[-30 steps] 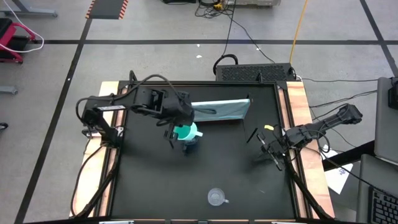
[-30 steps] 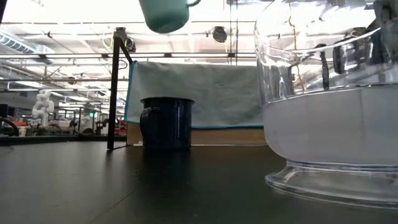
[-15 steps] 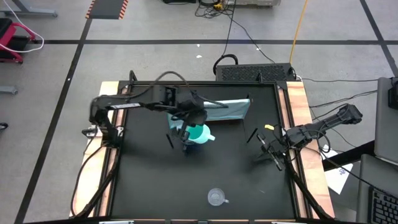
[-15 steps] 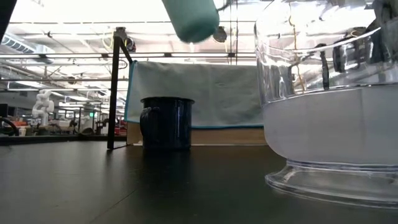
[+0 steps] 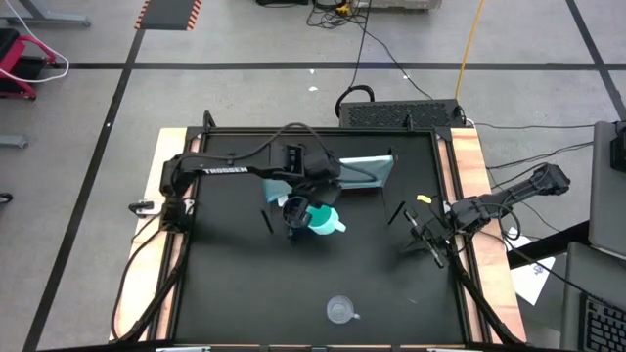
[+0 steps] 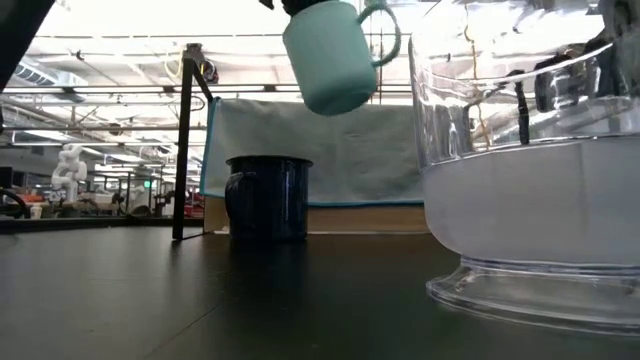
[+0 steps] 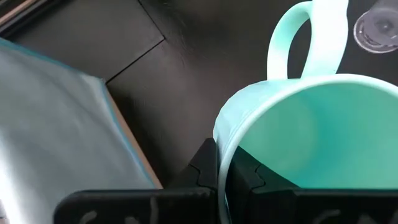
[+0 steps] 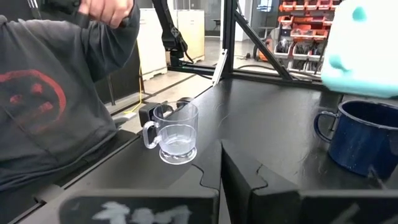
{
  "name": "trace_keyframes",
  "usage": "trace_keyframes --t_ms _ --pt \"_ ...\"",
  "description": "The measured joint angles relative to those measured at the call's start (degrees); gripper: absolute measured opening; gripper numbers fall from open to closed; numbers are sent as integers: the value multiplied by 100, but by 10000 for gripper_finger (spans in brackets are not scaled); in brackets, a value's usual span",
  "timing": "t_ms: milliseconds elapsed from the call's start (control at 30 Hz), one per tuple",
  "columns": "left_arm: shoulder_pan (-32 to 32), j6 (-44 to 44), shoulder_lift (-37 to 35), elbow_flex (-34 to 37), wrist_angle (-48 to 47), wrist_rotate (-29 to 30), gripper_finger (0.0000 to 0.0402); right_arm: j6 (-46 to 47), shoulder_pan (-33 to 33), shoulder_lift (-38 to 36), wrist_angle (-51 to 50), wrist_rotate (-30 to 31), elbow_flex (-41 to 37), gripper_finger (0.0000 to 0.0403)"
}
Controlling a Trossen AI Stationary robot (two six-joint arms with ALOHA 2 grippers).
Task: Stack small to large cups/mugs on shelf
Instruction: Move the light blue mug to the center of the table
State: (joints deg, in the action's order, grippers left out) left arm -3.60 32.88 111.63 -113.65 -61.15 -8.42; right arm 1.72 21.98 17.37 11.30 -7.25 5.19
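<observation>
Left gripper (image 5: 306, 203) is clamped on the rim of the turquoise mug (image 6: 330, 55), holding it tilted in the air. The navy mug (image 6: 267, 198) sits just below and slightly off to the side, mouth up, but I wouldn't drop straight in. Right gripper (image 5: 419, 233) waits far off, fingers together.

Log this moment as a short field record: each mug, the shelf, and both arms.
turquoise mug: held in the air, tilted, above and beside the navy mug
navy mug: upright on the table, in front of the shelf
clear mug: upright on the table, apart from the others
shelf: at the table's far side
left end effector: clamped on the turquoise mug's rim
right end effector: waiting near the table's right edge
</observation>
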Motion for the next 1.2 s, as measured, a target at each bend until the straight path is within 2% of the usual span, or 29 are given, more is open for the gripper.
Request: trace_keyframes --t_ms 100,233,533,967,1200 --pt "45 51 119 -2 173 -333 6 -27 0 0 5 2 0 0" --pt "156 114 357 -4 192 -399 6 -29 0 2 5 2 0 0" --pt "302 137 837 -4 223 -379 6 -46 0 9 -4 3 0 0" --pt "389 154 1079 -9 566 -339 6 -43 -1 9 -41 4 0 0" --pt "492 147 1207 -4 551 -94 6 -29 -2 9 -41 4 0 0"
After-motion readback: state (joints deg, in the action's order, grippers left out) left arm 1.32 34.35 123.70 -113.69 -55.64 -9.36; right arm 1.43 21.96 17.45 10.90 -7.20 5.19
